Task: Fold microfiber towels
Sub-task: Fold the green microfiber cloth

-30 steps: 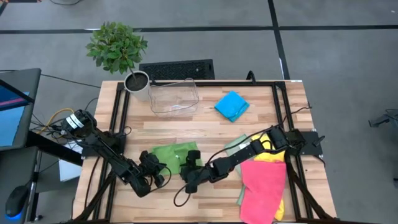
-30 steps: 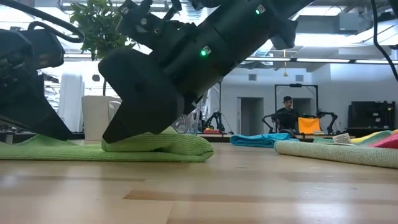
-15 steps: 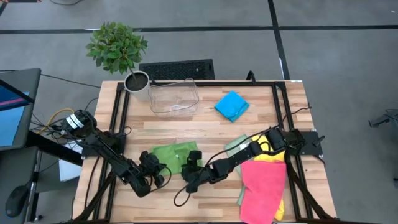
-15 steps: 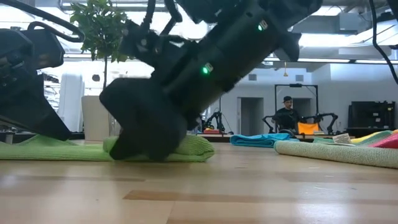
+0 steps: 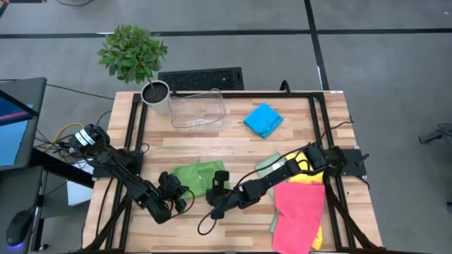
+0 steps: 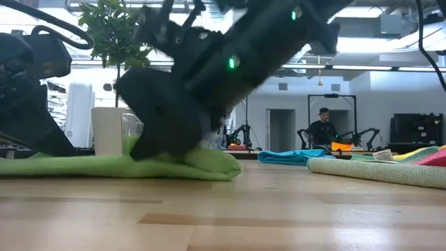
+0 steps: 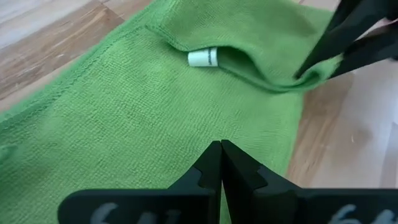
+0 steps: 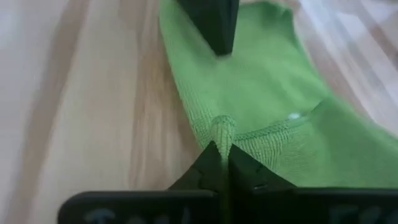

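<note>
Both fingers (image 7: 220, 163) pressed together — low

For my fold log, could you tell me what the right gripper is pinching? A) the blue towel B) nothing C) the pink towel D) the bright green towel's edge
D: the right gripper is shut on a bunched edge of the bright green towel.

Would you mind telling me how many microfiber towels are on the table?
5: bright green towel front centre, blue towel at back, and pink towel, yellow towel, sage towel piled right. More may be hidden underneath.
</note>
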`<state>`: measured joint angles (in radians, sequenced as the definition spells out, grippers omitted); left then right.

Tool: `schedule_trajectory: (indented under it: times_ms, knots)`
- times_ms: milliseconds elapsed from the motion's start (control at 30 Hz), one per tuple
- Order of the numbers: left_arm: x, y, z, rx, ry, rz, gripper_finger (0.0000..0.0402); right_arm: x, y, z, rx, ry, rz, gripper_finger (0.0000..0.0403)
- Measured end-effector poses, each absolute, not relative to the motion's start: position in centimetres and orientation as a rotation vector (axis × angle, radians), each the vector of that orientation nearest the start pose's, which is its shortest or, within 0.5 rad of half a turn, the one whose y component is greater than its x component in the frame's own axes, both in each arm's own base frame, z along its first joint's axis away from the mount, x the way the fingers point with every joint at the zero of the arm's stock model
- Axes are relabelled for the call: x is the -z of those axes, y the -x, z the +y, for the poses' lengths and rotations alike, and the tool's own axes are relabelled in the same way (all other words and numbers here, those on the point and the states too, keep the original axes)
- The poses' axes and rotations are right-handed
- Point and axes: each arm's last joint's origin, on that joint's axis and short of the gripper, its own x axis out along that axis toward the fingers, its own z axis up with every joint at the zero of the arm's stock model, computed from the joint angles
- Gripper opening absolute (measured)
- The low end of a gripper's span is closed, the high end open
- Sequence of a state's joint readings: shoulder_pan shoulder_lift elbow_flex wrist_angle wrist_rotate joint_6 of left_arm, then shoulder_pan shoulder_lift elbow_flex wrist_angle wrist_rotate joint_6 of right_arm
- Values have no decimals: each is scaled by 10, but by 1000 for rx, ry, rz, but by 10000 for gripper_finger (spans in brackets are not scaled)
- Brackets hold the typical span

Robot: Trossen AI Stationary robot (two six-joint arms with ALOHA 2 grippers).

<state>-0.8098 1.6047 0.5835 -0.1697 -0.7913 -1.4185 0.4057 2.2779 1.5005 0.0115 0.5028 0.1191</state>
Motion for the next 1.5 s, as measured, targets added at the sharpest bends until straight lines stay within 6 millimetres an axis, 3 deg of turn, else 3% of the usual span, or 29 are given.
schedule_trajectory:
  times_ms: [233,500,633,767,933,1100,1233,1500]
  knots:
    - [-108,-180,-162,-508,482,630,0,-135,-438,173,143,249,666,13]
    - [-108,-175,-167,-493,503,624,0,-127,-439,170,124,189,699,34]
    - [-106,-173,-170,-483,512,626,0,-127,-439,170,126,194,700,23]
    - [-91,-170,-175,-506,521,639,0,-136,-439,170,112,217,679,9]
    - [-73,-170,-183,-515,533,575,0,-134,-438,169,116,201,699,32]
    - [-76,-167,-186,-494,545,587,0,-136,-437,168,117,212,713,9]
    - [-78,-165,-187,-472,542,627,0,-152,-434,168,124,210,690,22]
    - [-77,-159,-188,-483,541,641,0,-154,-420,171,171,244,778,9]
